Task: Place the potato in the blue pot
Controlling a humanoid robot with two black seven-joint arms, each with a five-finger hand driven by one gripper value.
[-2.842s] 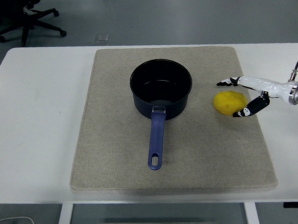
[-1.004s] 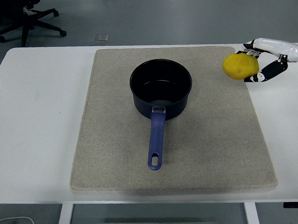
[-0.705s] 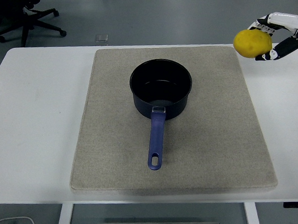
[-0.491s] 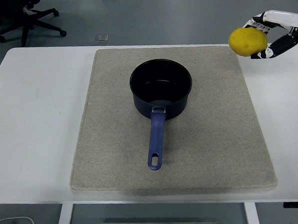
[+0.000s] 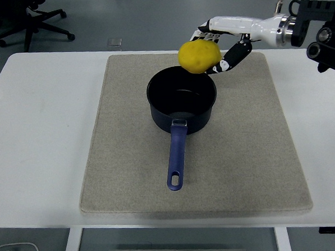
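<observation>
White surface [image 5: 44,137] carries a beige mat [image 5: 236,155]. Above it, the yellow potato [image 5: 199,56] hangs over the far right rim of the blue pot [image 5: 181,101], grasped in the right hand's [image 5: 222,43] fingers [image 5: 232,56].

Beige mat [image 5: 254,171], office chair [image 5: 30,23]

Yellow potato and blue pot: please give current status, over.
Right hand shut on yellow potato, held above far rim of dark blue pot with long handle. Left hand not in view. Nothing blocks the pot's opening on the beige mat.
</observation>
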